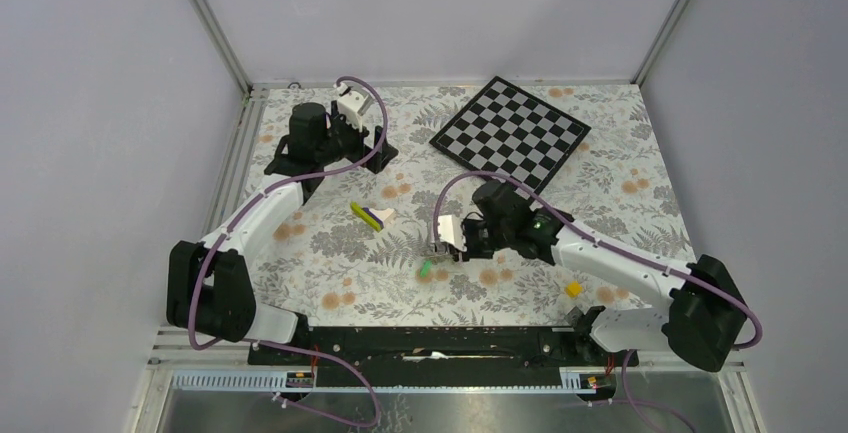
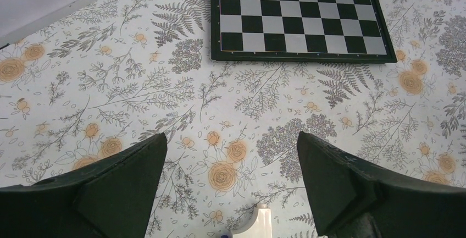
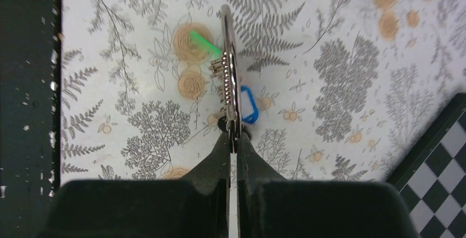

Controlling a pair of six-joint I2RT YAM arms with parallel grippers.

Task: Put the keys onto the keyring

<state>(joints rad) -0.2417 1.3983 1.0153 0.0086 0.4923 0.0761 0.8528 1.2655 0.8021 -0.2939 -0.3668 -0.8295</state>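
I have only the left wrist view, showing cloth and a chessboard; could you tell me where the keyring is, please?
Observer: The right tool is shut on the keyring, seen edge-on, near mid-table.
Operator: Are any keys there?
Observer: A green key and a blue key sit against the ring; whether threaded, I cannot tell.
Operator: Anything between the arms?
Observer: A yellow-white-purple wedge block.

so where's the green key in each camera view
top external: green key at mid-width, a little below the middle.
left wrist: not in it.
right wrist: green key upper middle, just left of the edge-on keyring.
shared landmark: checkerboard, seen in all three.
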